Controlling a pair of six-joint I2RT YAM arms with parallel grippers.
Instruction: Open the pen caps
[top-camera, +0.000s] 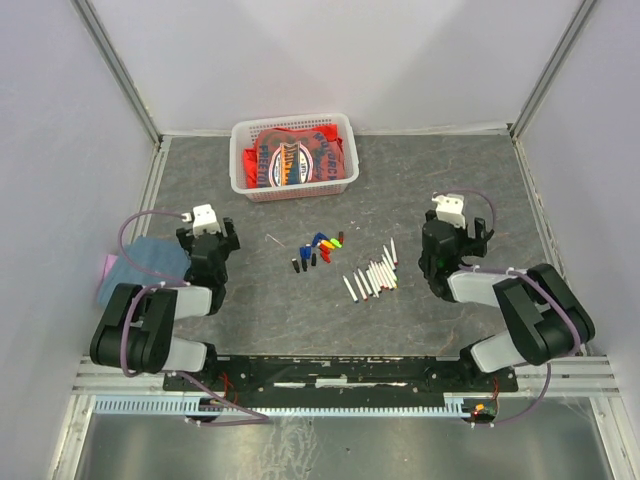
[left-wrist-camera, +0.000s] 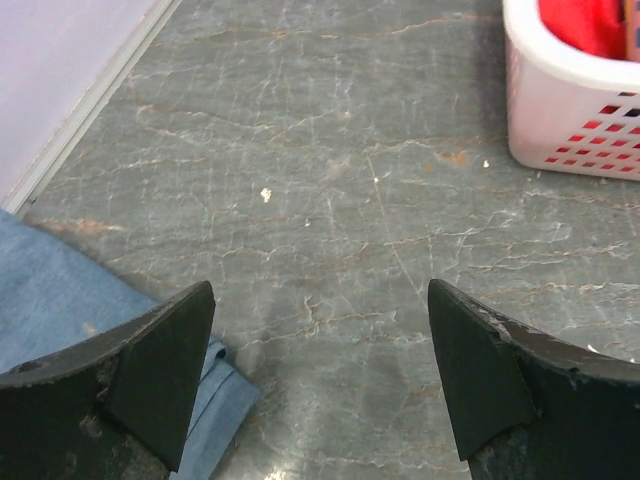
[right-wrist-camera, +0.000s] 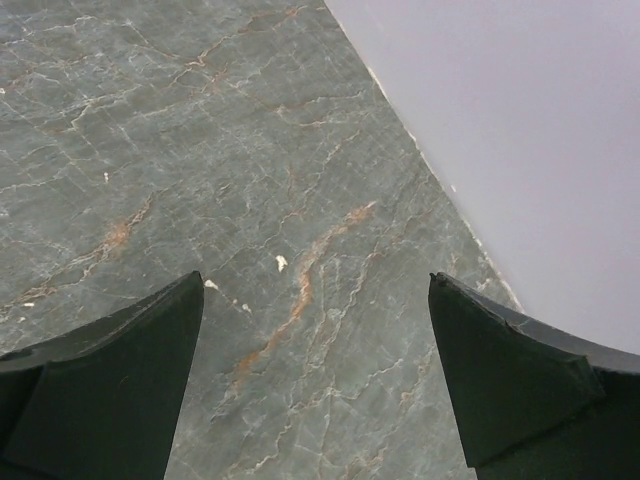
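Observation:
Several small coloured pen caps (top-camera: 318, 249) lie loose in a cluster at the table's middle in the top view. To their right, several white pens (top-camera: 373, 273) lie side by side in a fanned row. My left gripper (top-camera: 207, 243) hangs at the left, well away from the caps, open over bare table. In the left wrist view its fingers (left-wrist-camera: 160, 370) stand wide with nothing between them. My right gripper (top-camera: 452, 232) sits right of the pens, open. The right wrist view shows only bare table between its fingers (right-wrist-camera: 115, 385).
A white basket (top-camera: 294, 187) with red and orange packets stands at the back centre, its corner (left-wrist-camera: 580, 110) in the left wrist view. A blue cloth (top-camera: 148, 262) lies at the left edge, partly under the left arm (left-wrist-camera: 60, 300). Walls enclose the table.

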